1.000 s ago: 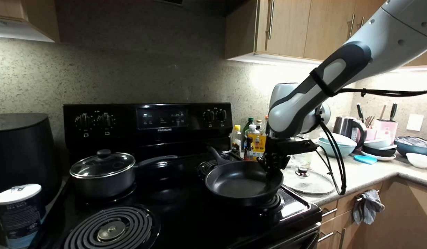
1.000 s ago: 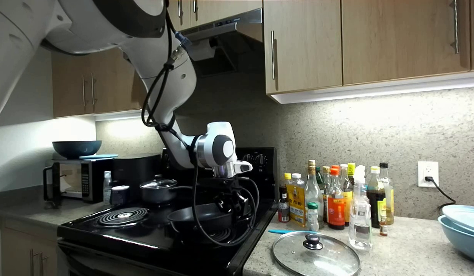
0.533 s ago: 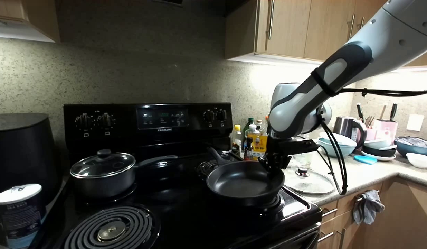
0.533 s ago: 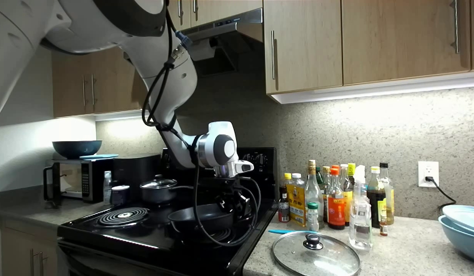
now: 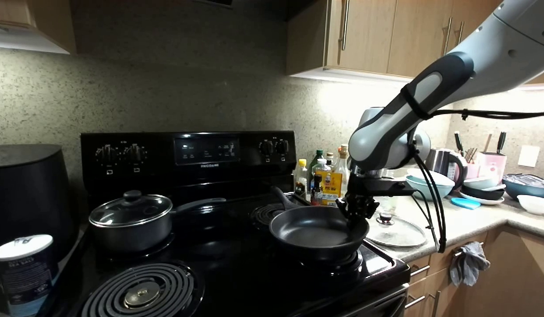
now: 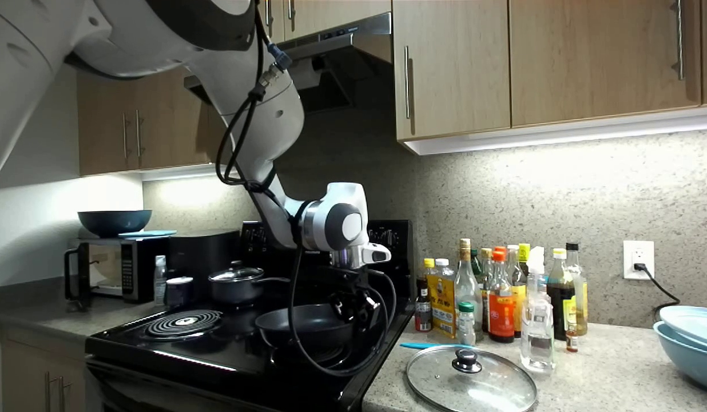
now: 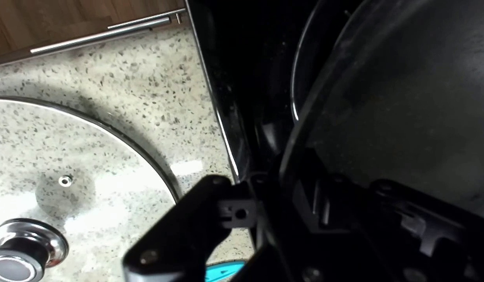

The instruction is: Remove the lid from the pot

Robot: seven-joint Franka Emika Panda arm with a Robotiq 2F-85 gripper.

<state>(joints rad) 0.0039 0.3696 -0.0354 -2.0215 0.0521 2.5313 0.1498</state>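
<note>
The pot, a dark shallow frying pan (image 5: 314, 229), sits uncovered on the right front burner, its long handle pointing to the back. My gripper (image 5: 356, 218) reaches down at the pan's counter-side rim. In the wrist view the gripper (image 7: 287, 166) is shut on that rim, one finger inside the pan (image 7: 402, 98) and one outside; dark parts hide the exact contact. The clear glass lid (image 6: 473, 386) lies flat on the counter beside the stove, knob up, apart from the gripper. Part of the lid (image 7: 97, 152) also shows at the left of the wrist view.
A smaller lidded pot (image 5: 131, 231) stands at the back left of the stove, behind a bare coil burner (image 5: 142, 293). Several bottles (image 6: 500, 309) and a clear spray bottle (image 6: 537, 332) line the counter behind the lid. A loose cable (image 6: 296, 337) hangs in front of the pan.
My gripper and the pan have shifted together a little toward the counter side, the pan's handle moving along with them. The lid has stayed where it was.
</note>
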